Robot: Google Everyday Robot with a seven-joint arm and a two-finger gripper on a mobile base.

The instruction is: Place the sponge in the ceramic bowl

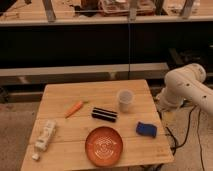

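The blue sponge (146,129) lies flat on the wooden table (90,92), near its right edge. The ceramic bowl (104,145), an orange-red dish with a white pattern at its centre, sits by the front edge, left of the sponge and apart from it. Nothing lies in the bowl. Only white arm links (186,82) show, beyond the table's right side. My gripper is out of view.
A translucent white cup (124,100) stands behind the sponge. A black bar with white stripes (104,114) lies mid-table, an orange carrot-like piece (74,108) to its left. A white object (46,135) and a small white bit (35,156) sit front left. Cables trail right of the table.
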